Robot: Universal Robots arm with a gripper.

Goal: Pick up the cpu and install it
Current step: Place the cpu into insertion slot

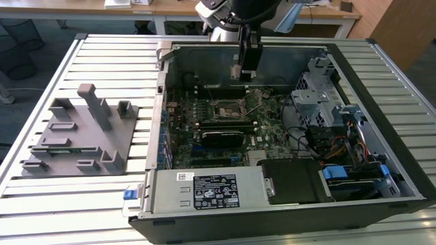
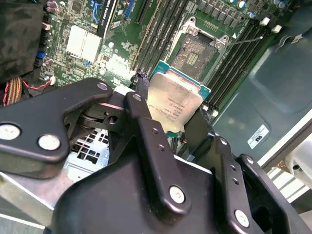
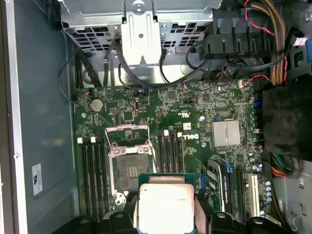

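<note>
The cpu (image 2: 173,105), a flat square chip with a shiny silver top and a thin rim, is held between my gripper's (image 2: 171,114) black fingers (image 2: 146,134). In the first wrist view the cpu (image 3: 165,207) hangs above the green motherboard, close beside the black socket (image 3: 130,168), whose metal frame stands flipped open. The socket (image 2: 200,48) shows its bare contact field in both wrist views. In the exterior view my gripper (image 1: 244,73) hangs inside the open computer case, above and a little behind the socket (image 1: 228,108).
Memory slots (image 3: 170,151) flank the socket on both sides. A silver heatsink (image 3: 225,134), a drive cage (image 1: 317,97) and loose cables (image 1: 340,148) lie toward the exterior view's right. A grey fixture block (image 1: 81,132) sits on the slatted table left of the case. The power supply (image 1: 204,191) fills the case front.
</note>
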